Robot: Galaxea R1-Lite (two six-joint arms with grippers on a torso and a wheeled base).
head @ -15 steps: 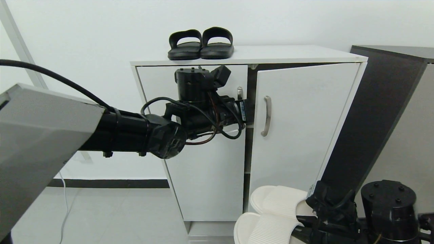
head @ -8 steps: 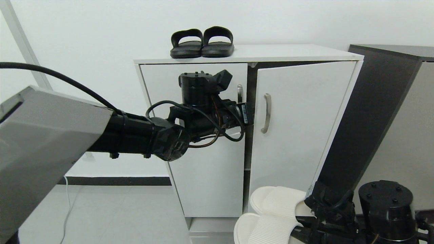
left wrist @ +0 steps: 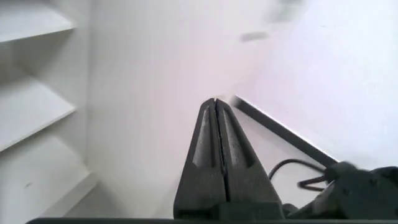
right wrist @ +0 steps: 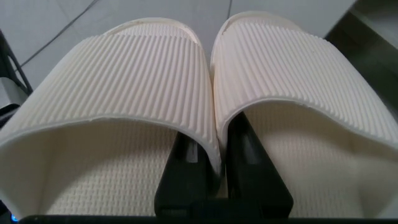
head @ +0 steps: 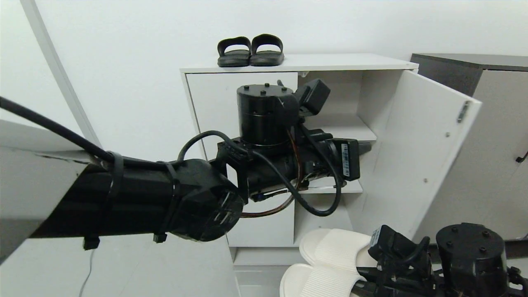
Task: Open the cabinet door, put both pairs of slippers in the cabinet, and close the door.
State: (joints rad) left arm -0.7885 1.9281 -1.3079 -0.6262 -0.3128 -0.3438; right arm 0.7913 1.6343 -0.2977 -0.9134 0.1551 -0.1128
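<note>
L fingers [left wrist: 202,162] together, arm [head: 136,206] out; R fingers [right wrist: 249,177] clamped.

Ribbed, perhaps foam cream slippers [right wrist: 137,87]; matt cabinet [head: 206,99]

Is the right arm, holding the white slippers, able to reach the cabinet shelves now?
Probably not directly: the door is open, but the left gripper hangs before the shelves, above the right gripper and white slippers.

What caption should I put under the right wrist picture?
The right end effector clamps two cream slippers side by side.
</note>
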